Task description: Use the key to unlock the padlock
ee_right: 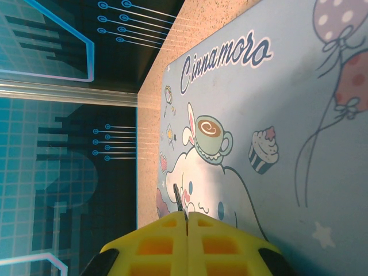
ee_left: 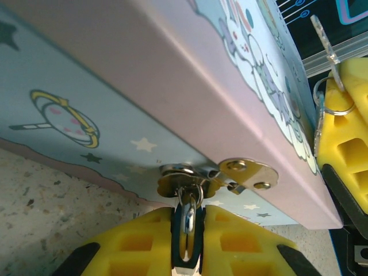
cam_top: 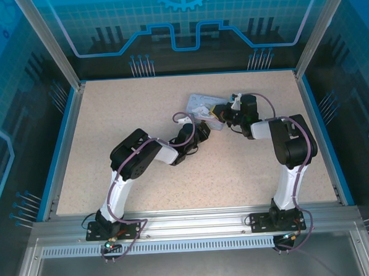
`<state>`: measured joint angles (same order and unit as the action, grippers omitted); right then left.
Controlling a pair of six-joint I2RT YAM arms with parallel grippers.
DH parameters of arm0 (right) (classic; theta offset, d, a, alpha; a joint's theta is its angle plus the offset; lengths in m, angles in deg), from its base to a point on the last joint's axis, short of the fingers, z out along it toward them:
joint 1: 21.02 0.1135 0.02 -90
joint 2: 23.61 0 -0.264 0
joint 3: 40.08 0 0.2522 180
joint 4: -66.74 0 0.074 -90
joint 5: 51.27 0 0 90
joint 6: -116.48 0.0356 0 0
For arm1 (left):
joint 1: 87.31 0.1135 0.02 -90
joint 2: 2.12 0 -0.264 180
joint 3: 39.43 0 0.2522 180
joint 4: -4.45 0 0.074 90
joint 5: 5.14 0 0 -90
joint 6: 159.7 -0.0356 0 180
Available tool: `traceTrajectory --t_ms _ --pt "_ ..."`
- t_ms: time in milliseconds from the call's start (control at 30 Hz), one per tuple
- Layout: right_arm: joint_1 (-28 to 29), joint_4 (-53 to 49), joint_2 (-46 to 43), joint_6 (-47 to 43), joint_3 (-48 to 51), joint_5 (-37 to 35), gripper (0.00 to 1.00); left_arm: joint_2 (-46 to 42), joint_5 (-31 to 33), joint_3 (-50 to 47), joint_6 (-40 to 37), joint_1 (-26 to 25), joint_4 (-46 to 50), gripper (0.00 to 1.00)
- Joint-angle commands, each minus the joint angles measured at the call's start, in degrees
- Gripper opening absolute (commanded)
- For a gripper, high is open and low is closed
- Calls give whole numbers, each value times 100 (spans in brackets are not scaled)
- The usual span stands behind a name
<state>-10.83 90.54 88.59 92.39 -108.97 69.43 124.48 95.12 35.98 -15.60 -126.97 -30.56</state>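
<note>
Yellow left fingers [ee_left: 144, 244] clamp padlock [ee_left: 187, 221], body mostly hidden; right fingers [ee_right: 158, 241] pinch key [ee_right: 177, 199], tip showing.

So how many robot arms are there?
2. The left arm reaches from the near left toward the tin; the right arm reaches it from the right. None looks hidden.
</note>
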Motion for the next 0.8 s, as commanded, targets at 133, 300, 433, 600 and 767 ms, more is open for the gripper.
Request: traceTrajectory --t_ms 133,300,433,600,767 --pt "-81 -917 351 -193 326 -33 0 -268 -141 -303 116 59 375 0" --pt "-9 -860 192 -252 361 149 0 -689 -596 -540 249 193 481 0" --pt "72 -866 21 -307 431 222 0 -1041 -962 -716 225 270 593 0" --pt "122 -877 -212 -281 442 327 0 -1354 -1290 -972 300 321 664 0" --pt "133 -1037 -561 -315 442 380 0 -1565 -1460 -1239 529 336 649 0"
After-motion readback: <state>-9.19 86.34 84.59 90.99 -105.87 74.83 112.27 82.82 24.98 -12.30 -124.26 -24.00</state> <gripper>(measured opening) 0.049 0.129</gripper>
